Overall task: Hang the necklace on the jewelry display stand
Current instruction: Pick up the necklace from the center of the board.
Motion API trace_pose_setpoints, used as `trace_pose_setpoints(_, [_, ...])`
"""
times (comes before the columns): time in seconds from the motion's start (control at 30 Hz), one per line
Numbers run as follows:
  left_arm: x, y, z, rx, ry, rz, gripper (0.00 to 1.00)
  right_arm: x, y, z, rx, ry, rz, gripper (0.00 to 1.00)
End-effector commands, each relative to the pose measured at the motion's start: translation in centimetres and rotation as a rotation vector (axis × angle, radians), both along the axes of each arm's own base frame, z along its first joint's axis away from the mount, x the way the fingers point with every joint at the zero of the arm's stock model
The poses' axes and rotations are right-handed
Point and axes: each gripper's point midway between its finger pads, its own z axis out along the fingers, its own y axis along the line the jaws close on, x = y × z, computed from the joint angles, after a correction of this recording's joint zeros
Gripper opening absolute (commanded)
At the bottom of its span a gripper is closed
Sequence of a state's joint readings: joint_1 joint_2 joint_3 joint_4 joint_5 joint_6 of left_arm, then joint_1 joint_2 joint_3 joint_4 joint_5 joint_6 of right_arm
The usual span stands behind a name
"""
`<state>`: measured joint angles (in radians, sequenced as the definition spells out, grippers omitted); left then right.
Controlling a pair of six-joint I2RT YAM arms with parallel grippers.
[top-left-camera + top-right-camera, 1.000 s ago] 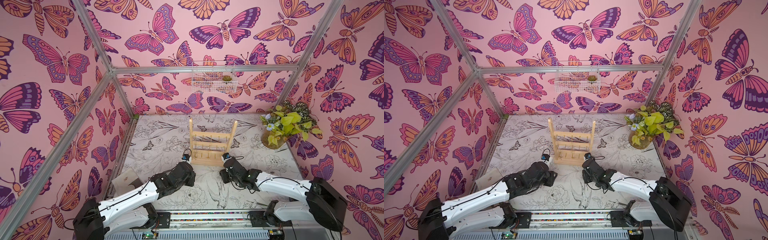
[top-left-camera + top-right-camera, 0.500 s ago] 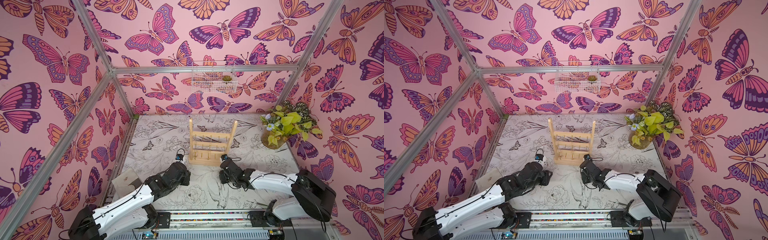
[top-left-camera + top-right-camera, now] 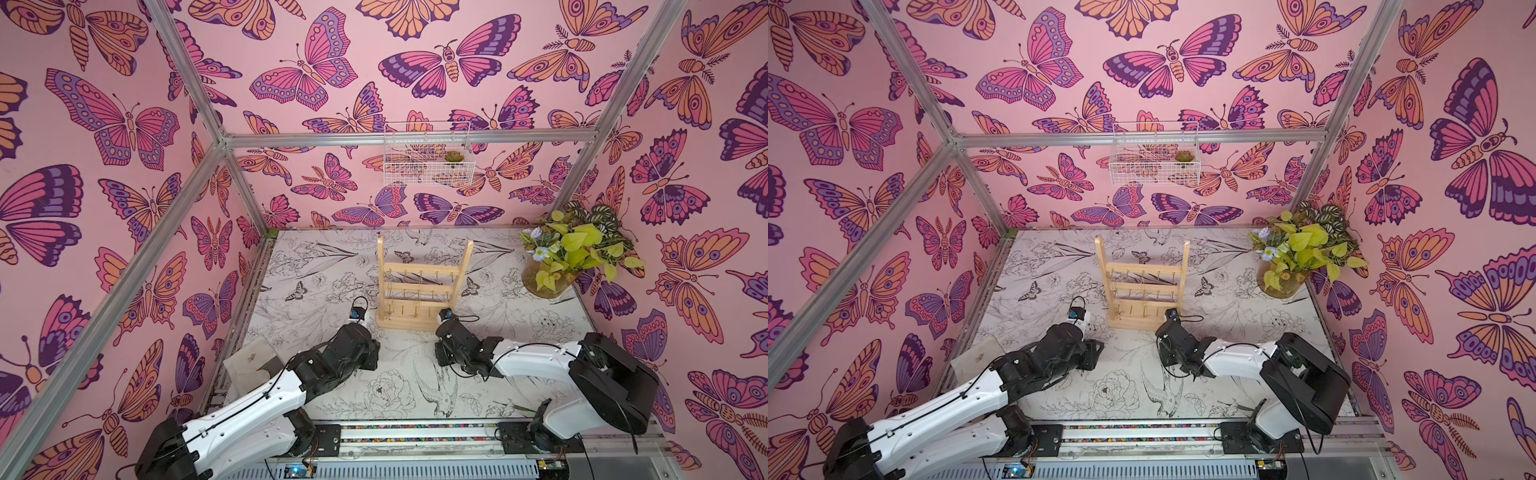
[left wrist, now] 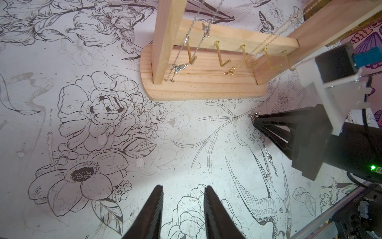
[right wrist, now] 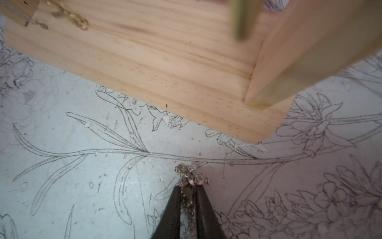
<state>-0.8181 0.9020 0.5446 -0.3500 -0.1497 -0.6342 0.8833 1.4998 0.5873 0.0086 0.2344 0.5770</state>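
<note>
- Covering the table [image 3: 316,266] under the left claw [image 4: 183,187] and the right claw [image 5: 189,188] is a white print of black line-drawn flowers and birds, scuffed and flecked. Pink butterfly-patterned walls [image 3: 124,124] on a bare aluminium frame [image 3: 291,140] close it in.
- The jewelry display stand [image 3: 419,272] stands upright just ahead of both claws. It is pale grained wood with a flat round-ended base and crossbars with L-shaped gold hooks [image 4: 222,60]; two fine chains [image 4: 181,66] hang there.
- The necklace [image 5: 187,175], a thread-thin pale metallic chain, lies on the table under the right claw. It is bunched at the tips, the rest trailing back beneath the fingers [image 5: 204,211].
- The right claw, pitched down to the table, is pinched almost closed on that chain.
- The left claw hovers beside it, fingers [image 4: 153,213] apart, gripping nothing.
- The left arm [image 3: 257,407] stretches long and low; the right arm [image 3: 536,361] folds sharply at its elbow.
</note>
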Motion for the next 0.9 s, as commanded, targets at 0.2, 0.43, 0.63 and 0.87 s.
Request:
trace_pose_setpoints(0.2, [-0.1,0.3,0.0,0.023,0.002,-0.011,0.35,-0.8,-0.1,0.5,-0.007,-0.008,0.003,0.05])
trace_pose_setpoints(0.43, [-0.3,-0.9,0.6,0.001,0.018,-0.055,0.35,-0.9,-0.6,4.4,0.044,-0.087,-0.007,0.04])
trace_pose_setpoints(0.63, [-0.4,-2.2,1.1,-0.007,0.012,-0.090,0.34,-1.2,-1.5,6.5,0.051,-0.124,-0.003,0.03])
trace_pose_setpoints(0.87, [-1.9,-7.6,3.2,-0.156,-0.034,-0.319,0.35,-2.0,-0.8,10.4,0.118,-0.173,0.065,0.02])
